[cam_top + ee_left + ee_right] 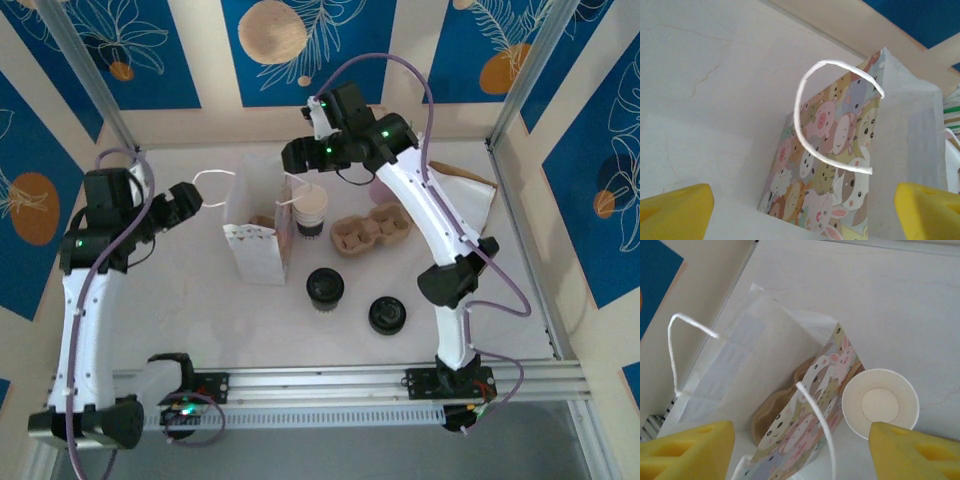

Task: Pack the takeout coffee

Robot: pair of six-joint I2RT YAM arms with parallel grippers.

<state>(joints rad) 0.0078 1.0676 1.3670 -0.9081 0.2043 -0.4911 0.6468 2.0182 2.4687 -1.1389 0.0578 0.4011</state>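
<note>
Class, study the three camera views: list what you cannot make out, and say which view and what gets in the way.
1. Top view: floor of the bag, hidden by its own walls.
2. Right wrist view: a brown object inside the bag, partly behind the patterned wall; identity unclear.
3. Top view: inner bottom of the takeout coffee cup, hidden by its own side.
4. Left wrist view: fingers of the left pincer, cut off by the bottom edge.

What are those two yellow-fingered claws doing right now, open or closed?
Left gripper: open, holding nothing, facing the cartoon-animal paper bag.
Right gripper: open, holding nothing, above that bag.
</note>
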